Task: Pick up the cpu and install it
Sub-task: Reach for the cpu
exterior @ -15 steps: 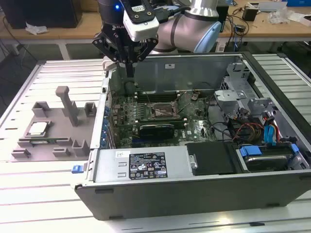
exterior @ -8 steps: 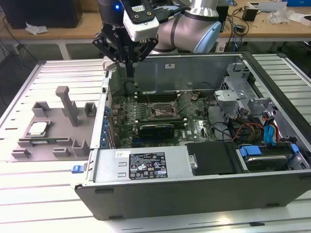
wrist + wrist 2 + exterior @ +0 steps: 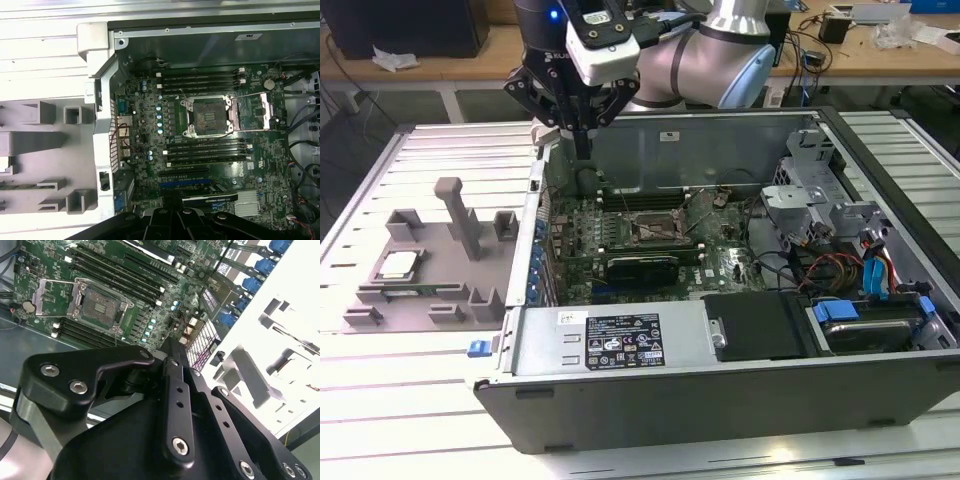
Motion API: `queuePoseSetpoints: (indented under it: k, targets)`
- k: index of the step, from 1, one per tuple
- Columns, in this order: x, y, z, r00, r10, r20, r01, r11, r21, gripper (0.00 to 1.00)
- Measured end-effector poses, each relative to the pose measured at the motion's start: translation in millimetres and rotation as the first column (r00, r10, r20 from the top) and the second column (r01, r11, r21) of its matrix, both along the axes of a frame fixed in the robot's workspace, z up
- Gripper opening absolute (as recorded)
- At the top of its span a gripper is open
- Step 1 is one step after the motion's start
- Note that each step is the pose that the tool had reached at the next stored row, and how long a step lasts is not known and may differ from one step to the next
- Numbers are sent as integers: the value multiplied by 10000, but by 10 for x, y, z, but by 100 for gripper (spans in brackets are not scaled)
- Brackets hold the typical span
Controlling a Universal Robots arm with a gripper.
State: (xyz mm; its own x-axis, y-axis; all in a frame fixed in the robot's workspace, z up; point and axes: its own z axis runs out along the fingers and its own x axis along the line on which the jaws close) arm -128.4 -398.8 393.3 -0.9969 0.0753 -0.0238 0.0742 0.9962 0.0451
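The cpu [image 3: 398, 265], a small silver-topped square, lies flat on the grey holder plate [image 3: 440, 300] at the exterior view's left, outside the computer case. My gripper [image 3: 583, 152] hangs over the case's left wall, well away from the cpu, fingers pointing down, shut with nothing between them. Its black body fills the near part of both wrist views, the fingers [image 3: 172, 352] pressed together. The motherboard's cpu socket [image 3: 210, 116] [image 3: 100, 302] [image 3: 655, 232] stands bare, its metal load plate [image 3: 262, 111] flipped open beside it.
The open grey case [image 3: 720, 380] holds memory slots [image 3: 200, 80], a black graphics card [image 3: 640, 268], a power supply [image 3: 760, 325], a drive cage [image 3: 800, 190] and cables. Upright grey holder blocks [image 3: 460, 215] rise beside the cpu. A cluttered bench [image 3: 880, 40] runs behind.
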Motion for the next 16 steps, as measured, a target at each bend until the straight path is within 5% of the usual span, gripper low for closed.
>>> queuePoseSetpoints:
  k: [16]
  targets:
    - [-194, 7, 0, 10000, 1, 55, -1, 10000, 0, 11]
